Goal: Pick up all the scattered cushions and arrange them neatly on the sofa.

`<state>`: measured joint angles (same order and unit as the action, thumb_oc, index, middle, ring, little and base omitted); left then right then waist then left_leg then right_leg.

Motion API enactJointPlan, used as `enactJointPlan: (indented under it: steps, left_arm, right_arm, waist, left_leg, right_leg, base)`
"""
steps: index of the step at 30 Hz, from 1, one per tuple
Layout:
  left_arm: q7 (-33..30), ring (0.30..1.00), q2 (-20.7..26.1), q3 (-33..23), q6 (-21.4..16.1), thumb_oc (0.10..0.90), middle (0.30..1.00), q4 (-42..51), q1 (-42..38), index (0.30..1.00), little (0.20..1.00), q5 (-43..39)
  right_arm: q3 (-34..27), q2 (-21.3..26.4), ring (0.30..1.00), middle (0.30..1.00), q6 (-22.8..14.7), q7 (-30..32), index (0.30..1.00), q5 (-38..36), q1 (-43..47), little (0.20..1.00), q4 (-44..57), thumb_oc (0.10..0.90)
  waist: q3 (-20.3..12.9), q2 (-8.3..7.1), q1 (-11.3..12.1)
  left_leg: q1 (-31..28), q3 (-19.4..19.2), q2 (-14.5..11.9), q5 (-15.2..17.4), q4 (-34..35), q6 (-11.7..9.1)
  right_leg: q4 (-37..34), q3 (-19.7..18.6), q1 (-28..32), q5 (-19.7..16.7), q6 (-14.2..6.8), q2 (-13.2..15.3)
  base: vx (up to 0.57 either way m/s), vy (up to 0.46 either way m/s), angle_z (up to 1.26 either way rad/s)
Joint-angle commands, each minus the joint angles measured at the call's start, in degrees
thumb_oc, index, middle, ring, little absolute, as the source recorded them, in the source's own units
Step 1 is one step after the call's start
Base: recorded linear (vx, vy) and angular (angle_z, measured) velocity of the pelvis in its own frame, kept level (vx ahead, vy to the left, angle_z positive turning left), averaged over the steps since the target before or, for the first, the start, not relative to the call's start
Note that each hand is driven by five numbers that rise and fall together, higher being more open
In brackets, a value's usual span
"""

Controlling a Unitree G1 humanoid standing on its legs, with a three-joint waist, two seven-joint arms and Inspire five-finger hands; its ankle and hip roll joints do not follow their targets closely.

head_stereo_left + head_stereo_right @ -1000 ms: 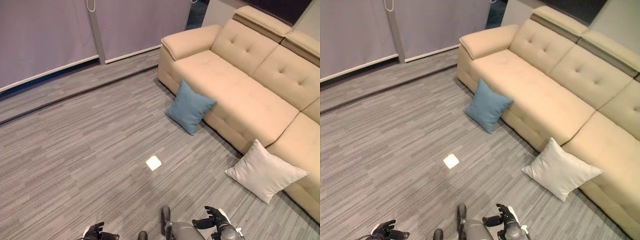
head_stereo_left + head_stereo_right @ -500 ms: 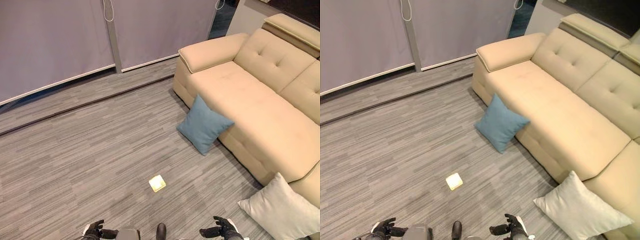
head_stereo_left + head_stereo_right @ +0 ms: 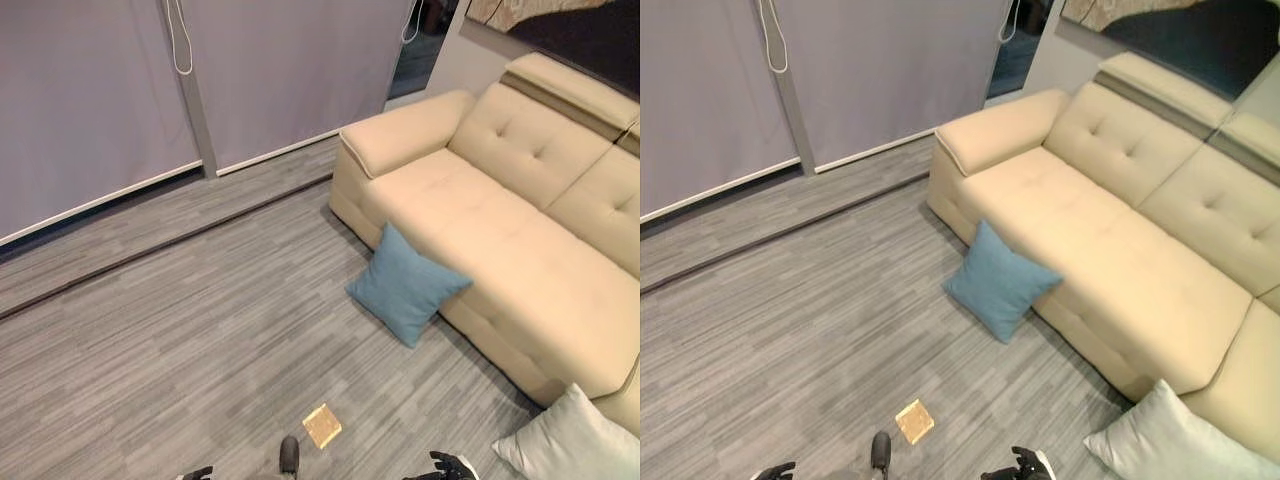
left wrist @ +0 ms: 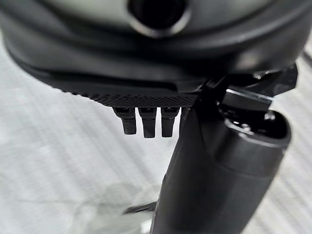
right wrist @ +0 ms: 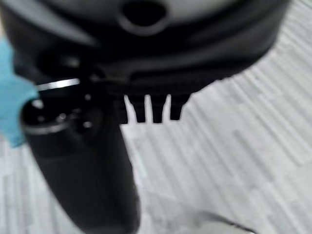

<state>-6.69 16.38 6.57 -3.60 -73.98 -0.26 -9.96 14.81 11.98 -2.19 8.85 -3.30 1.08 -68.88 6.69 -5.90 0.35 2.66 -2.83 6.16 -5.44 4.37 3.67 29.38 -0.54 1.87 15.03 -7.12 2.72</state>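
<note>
Left eye view: blue cushion (image 3: 404, 285) against sofa (image 3: 520, 250) front edge, open floor (image 3: 170, 330) leftward.

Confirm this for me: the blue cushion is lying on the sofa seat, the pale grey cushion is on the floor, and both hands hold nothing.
Not quite. The blue cushion is on the floor, leaning against the front of the sofa, not on its seat; the left eye view shows this. The pale grey cushion is on the floor, and the left hand and right hand hold nothing.

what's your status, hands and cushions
Left hand and right hand open, empty. Blue cushion and white cushion on floor against sofa. Small tan square on floor ahead.
</note>
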Motion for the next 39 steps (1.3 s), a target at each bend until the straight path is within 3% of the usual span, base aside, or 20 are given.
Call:
enactJointPlan:
  steps: [1, 4, 5, 9, 11, 12, 13, 15, 17, 18, 19, 23, 25, 27, 29, 31, 35, 39]
  left_arm:
    - [-0.16, 0.9, 1.8, -0.71, -0.99, 0.8, 0.9, 1.21, -0.21, 0.9, 0.9, 0.51]
    - [-0.13, 0.9, 1.85, -0.84, -1.12, 0.8, 0.9, 1.63, -0.3, 0.9, 0.9, -0.03]
    - [0.09, 0.9, 1.92, -0.96, -1.23, 0.8, 0.9, 1.8, -0.56, 0.9, 0.9, -0.43]
    - [0.26, 0.9, 1.52, -1.24, -1.43, 0.8, 0.9, 1.09, -0.55, 0.9, 0.9, -0.16]
    - [0.46, 0.9, 1.39, -1.2, -1.59, 0.8, 0.9, 0.64, -0.33, 0.9, 0.9, 1.03]
    - [0.46, 0.9, 1.11, -0.98, -1.55, 0.8, 0.9, 0.63, 0.16, 0.9, 0.9, 1.63]
    - [0.63, 0.9, 0.75, -0.89, -1.49, 0.8, 0.9, 0.32, 0.41, 0.9, 0.9, 2.04]
    - [0.73, 0.9, 0.55, -0.79, -1.5, 0.8, 0.9, 0.12, 0.57, 0.9, 0.9, 2.38]
    - [0.86, 0.9, 0.19, -0.25, -1.58, 0.8, 0.9, 0.64, 0.39, 0.9, 0.9, 2.59]
    - [0.74, 0.9, 0.22, 0.19, -1.59, 0.8, 0.9, 1.41, -0.29, 0.9, 0.9, 2.02]
    - [0.62, 0.9, 0.12, 0.23, -1.58, 0.8, 0.9, 1.65, -0.53, 0.9, 0.9, 1.32]
    - [0.53, 0.9, 0.11, 0.78, -1.51, 0.8, 0.9, 1.67, -0.71, 0.9, 0.9, 1.15]
    - [0.47, 0.9, 0.15, 1.02, -1.5, 0.8, 0.9, 1.43, -0.85, 0.9, 0.9, 1.32]
    - [0.26, 0.9, -0.07, 1.42, -1.81, 0.8, 0.9, 1.18, -0.98, 0.9, 0.9, 0.79]
    - [0.21, 0.9, -0.07, 1.55, -1.93, 0.8, 0.9, 1.13, -1.01, 0.9, 0.9, 0.65]
    - [0.59, 0.9, -0.08, 1.23, -1.57, 0.8, 0.9, 0.53, -0.66, 0.9, 0.9, 1.29]
    - [0.97, 0.9, -0.03, 1.38, -1.44, 0.8, 0.9, 0.42, -0.5, 0.9, 0.9, 2.24]
    - [0.91, 0.9, 0.75, 0.86, -1.36, 0.8, 0.9, 1.07, -0.83, 0.9, 0.9, 1.37]
  right_arm:
    - [0.64, 2.2, 0.9, 0.9, -1.56, 0.56, 0.9, 0.66, 3.71, 0.9, 3.15, 0.8]
    - [0.98, 2.58, 0.9, 0.9, -1.45, 0.55, 0.9, 1.09, 3.83, 0.9, 3.96, 0.8]
    - [1.63, 3.34, 0.9, 0.9, -1.3, 0.6, 0.9, 1.65, 4.7, 0.9, 4.8, 0.8]
    - [2.05, 3.98, 0.9, 0.9, -1.2, 0.6, 0.9, 2.48, 5.42, 0.9, 4.91, 0.8]
    - [1.92, 4.32, 0.9, 0.9, -1.33, 0.55, 0.9, 2.52, 4.79, 0.9, 4.96, 0.8]
    - [2.17, 4.2, 0.9, 0.9, -1.48, 0.49, 0.9, 2.37, 4.05, 0.9, 4.83, 0.8]
    - [1.71, 4.24, 0.9, 0.9, -1.42, 0.51, 0.9, 2.07, 3.2, 0.9, 4.1, 0.8]
    - [1.59, 4.31, 0.9, 0.9, -1.45, 0.43, 0.9, 1.93, 2.75, 0.9, 3.66, 0.8]
    - [1.4, 4.48, 0.9, 0.9, -1.56, 0.43, 0.9, 1.53, 2.37, 0.9, 3.02, 0.8]
    - [1.45, 4.9, 0.9, 0.9, -1.64, 0.76, 0.9, 0.94, 3.02, 0.9, 2.94, 0.8]
    - [1.26, 5.05, 0.9, 0.9, -1.56, 0.79, 0.9, 0.22, 2.91, 0.9, 2.9, 0.8]
    - [0.92, 5.33, 0.9, 0.9, -1.51, 1.05, 0.9, -0.22, 2.5, 0.9, 2.31, 0.8]
    - [0.95, 5.39, 0.9, 0.9, -1.43, 1.18, 0.9, -0.15, 2.46, 0.9, 1.97, 0.8]
    - [1.01, 5.62, 0.9, 0.9, -1.33, 1.47, 0.9, 0.2, 2.63, 0.9, 1.36, 0.8]
    - [1.0, 5.75, 0.9, 0.9, -1.34, 1.54, 0.9, 0.3, 2.7, 0.9, 1.19, 0.8]
    - [0.68, 5.55, 0.9, 0.9, -1.22, 1.37, 0.9, 0.54, 2.48, 0.9, 0.96, 0.8]
    - [0.66, 4.71, 0.9, 0.9, -1.13, 0.94, 0.9, 0.94, 2.29, 0.9, 0.72, 0.8]
    - [1.13, 4.1, 0.9, 0.9, -0.97, 0.57, 0.9, 1.52, 3.52, 0.9, 1.17, 0.8]
  waist:
    - [2.09, 1.06, 0.99]
    - [2.33, 1.63, 0.72]
    - [2.97, 1.66, 0.45]
    - [3.75, 1.01, -0.38]
    - [3.58, 0.66, -0.99]
    - [2.92, 0.3, -1.22]
    - [1.84, 0.27, -1.35]
    - [1.43, 0.41, -1.47]
    - [1.63, 0.19, -1.52]
    - [2.92, -0.29, -0.81]
    - [3.3, -0.75, -0.29]
    - [3.58, -1.23, 0.57]
    - [3.67, -0.49, 1.04]
    - [3.76, 0.68, 1.89]
    - [3.89, 0.85, 2.03]
    - [2.93, 1.29, 2.19]
    - [1.92, 1.16, 2.06]
    - [1.79, 0.96, 3.22]
  left_leg:
    - [0.07, 0.58, -3.43, 8.72, -8.18, -0.68]
    - [-2.03, 0.69, -3.54, 9.27, -7.13, -0.6]
    - [-4.81, 0.3, -3.22, 11.0, -6.29, -0.95]
    - [-7.91, 0.46, -2.27, 12.89, -6.05, -1.44]
    - [-9.37, 1.31, -1.78, 14.03, -6.24, -1.55]
    - [-9.91, 1.44, -1.6, 14.84, -6.28, -1.54]
    - [-10.9, 1.61, -2.1, 16.36, -7.11, -2.25]
    - [-10.96, 1.33, -2.65, 16.41, -8.38, -3.01]
    - [-6.77, -1.12, -4.78, 12.94, -19.58, -6.33]
    - [-2.18, -1.19, -5.53, 10.13, -28.26, -6.84]
    - [0.94, -1.4, -5.86, 10.27, -31.44, -5.83]
    - [4.79, -0.26, -5.56, 12.2, -24.57, -4.8]
    - [5.66, 1.93, -5.04, 9.25, -17.15, -5.56]
    - [8.35, 6.65, -4.22, 3.66, -11.41, -6.68]
    - [8.9, 7.16, -3.98, 2.74, -10.71, -6.86]
    - [7.59, 7.8, -4.12, 2.73, -8.42, -6.33]
    - [5.69, 6.71, -3.58, 4.8, -10.15, -5.08]
    - [3.75, 4.05, -3.58, 7.55, -11.06, -2.96]
  right_leg:
    - [-3.27, 2.86, -4.55, -15.51, -0.76, 0.63]
    - [-3.79, 6.14, -6.72, -14.52, 0.24, 1.77]
    - [-13.61, 12.57, -9.52, -12.62, 1.09, 2.23]
    - [-22.31, 16.62, -12.23, -16.12, 0.17, 1.63]
    - [-24.65, 14.79, -11.36, -16.04, 0.04, 0.38]
    - [-25.21, 13.36, -10.44, -16.05, 1.0, -0.38]
    - [-25.93, 13.2, -9.33, -16.18, 1.62, -0.78]
    - [-26.73, 13.51, -8.23, -16.03, 1.9, -1.06]
    - [-28.45, 13.12, -4.62, -15.26, 3.05, -1.38]
    - [-28.9, 12.22, -3.03, -14.75, 4.37, -1.54]
    - [-29.05, 11.14, -1.95, -13.95, 5.06, -1.52]
    - [-30.27, 9.09, 0.1, -12.63, 4.53, -1.26]
    - [-30.58, 8.02, 1.28, -11.84, 4.57, -2.1]
    - [-30.57, 5.57, 3.29, -10.46, 4.89, -3.6]
    - [-30.37, 4.87, 3.85, -10.02, 4.94, -3.71]
    - [-29.49, 2.73, 4.76, -9.01, 4.73, -3.86]
    - [-26.48, 1.08, 5.0, -8.07, 3.37, -1.93]
    - [-18.61, 0.62, 1.61, -9.87, 1.04, -0.08]
  base:
    - [0.1, 0.087, -0.18]
    - [0.2, 0.087, -0.33]
    - [0.25, 0.03, -0.35]
    - [0.29, -0.024, -0.51]
    - [0.26, -0.064, 0.02]
    - [0.37, -0.11, 0.2]
    - [0.37, -0.12, 0.39]
    - [0.24, -0.101, 0.37]
    - [0.16, -0.145, 0.22]
    - [0.14, -0.12, 0.06]
    - [0.16, -0.081, -0.26]
    - [0.17, 0.019, -0.43]
    - [0.2, 0.077, -0.28]
    - [0.24, 0.109, -0.19]
    - [0.14, 0.073, -0.23]
    - [0.29, 0.206, -0.73]
    - [0.25, 0.213, -0.66]
    - [0.16, 0.157, -0.46]
